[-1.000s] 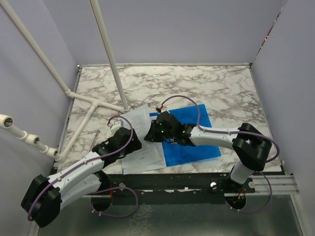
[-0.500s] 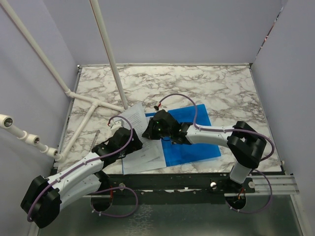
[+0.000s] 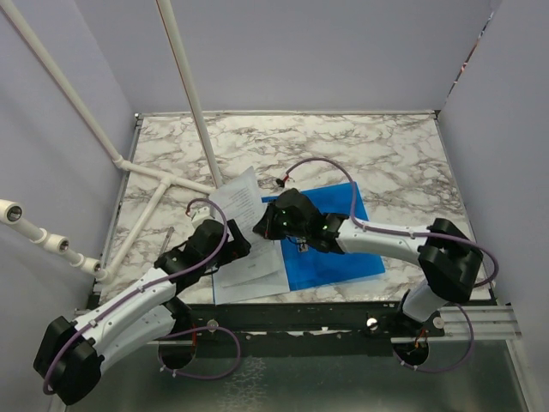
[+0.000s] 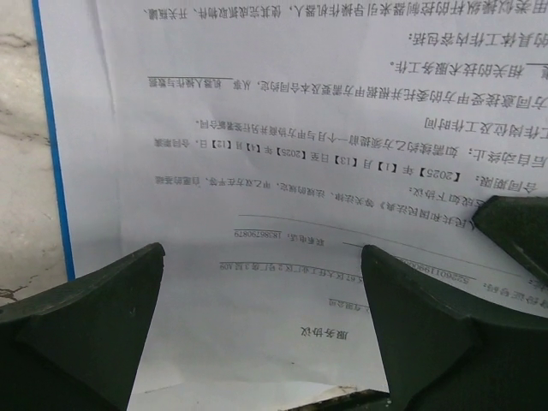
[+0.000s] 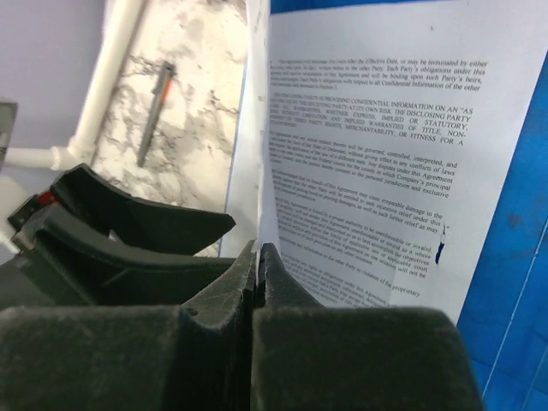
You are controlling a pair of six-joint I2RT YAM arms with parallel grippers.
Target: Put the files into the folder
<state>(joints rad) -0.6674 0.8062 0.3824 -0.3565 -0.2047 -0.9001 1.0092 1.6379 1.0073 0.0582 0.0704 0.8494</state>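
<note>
**Fig.** Two-arm station seen from above and from both wrists.

**Container.** The folder (image 3: 343,262) lies flat on the marble table (image 3: 386,154), near its front edge and right of centre. The files (image 3: 257,275) lie to its left, overlapping its left part. Part of the blue stays bare to the right.

**Arms.** Both arms reach inward and meet over the sheets. The right gripper (image 5: 258,257) has its fingers pressed together on the raised right edge of a sheet (the seam between them meets the paper's edge). The left gripper (image 4: 264,257) hangs low over the files just beside it. Its fingers are spread wide with nothing between them.

**Views compared.**
- The left wrist view alone shows a thin blue edge past the sheet's left side, and Chinese print.
- The right wrist view shows a sheet in English print lying on the blue surface. It also shows a pen (image 5: 154,103) on the marble beside a white pipe (image 5: 111,68).
- The overhead view hides the pinched paper edge behind the wrists.
</note>
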